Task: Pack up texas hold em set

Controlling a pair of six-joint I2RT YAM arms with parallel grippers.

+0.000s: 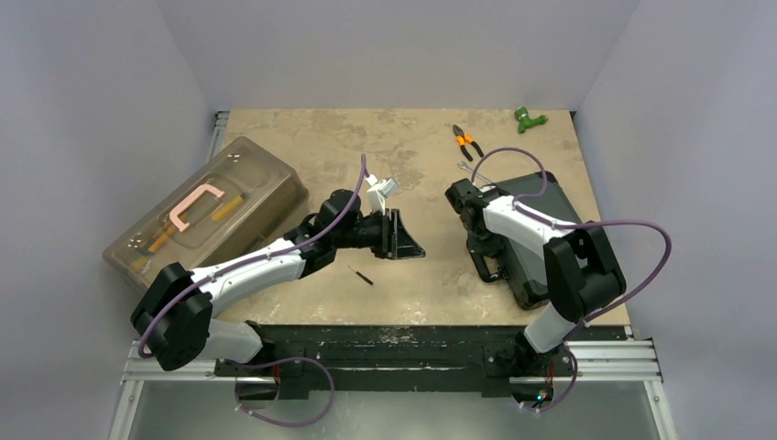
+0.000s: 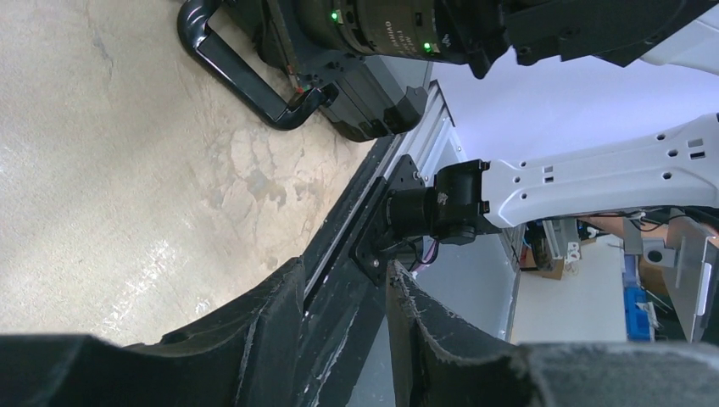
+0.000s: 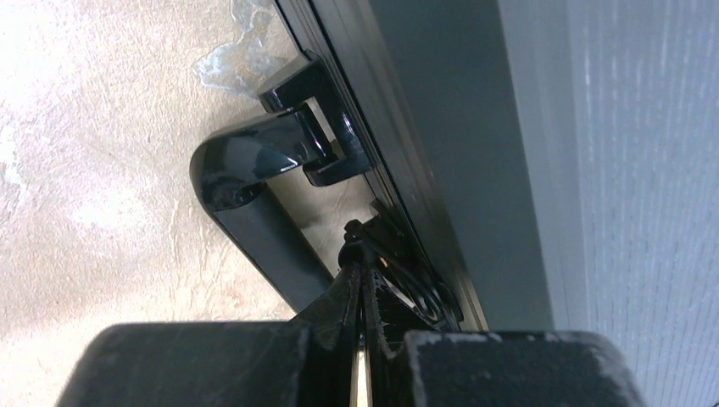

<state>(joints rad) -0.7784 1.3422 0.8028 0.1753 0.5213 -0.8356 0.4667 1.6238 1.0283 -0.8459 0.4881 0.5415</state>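
The black hard case [image 1: 550, 240] lies closed at the right of the table, its handle [image 1: 486, 266] facing the middle. My right gripper [image 1: 482, 246] is shut, with its tips against a latch [image 3: 398, 284] on the case's front edge, beside the handle [image 3: 254, 212]. My left gripper [image 1: 405, 240] is open and empty, well up over the bare table at the centre, pointing towards the case. The case [image 2: 373, 106] and its handle [image 2: 242, 76] also show in the left wrist view, well beyond my left gripper [image 2: 343, 292]. Chips, card decks and buttons are out of view.
A translucent brown toolbox [image 1: 247, 183] with a pink handle sits at the left. Orange-handled pliers [image 1: 465, 139] and a green object [image 1: 529, 117] lie at the back. A thin dark stick [image 1: 360, 275] lies near the front centre. The table's front rail [image 1: 394, 335] is close.
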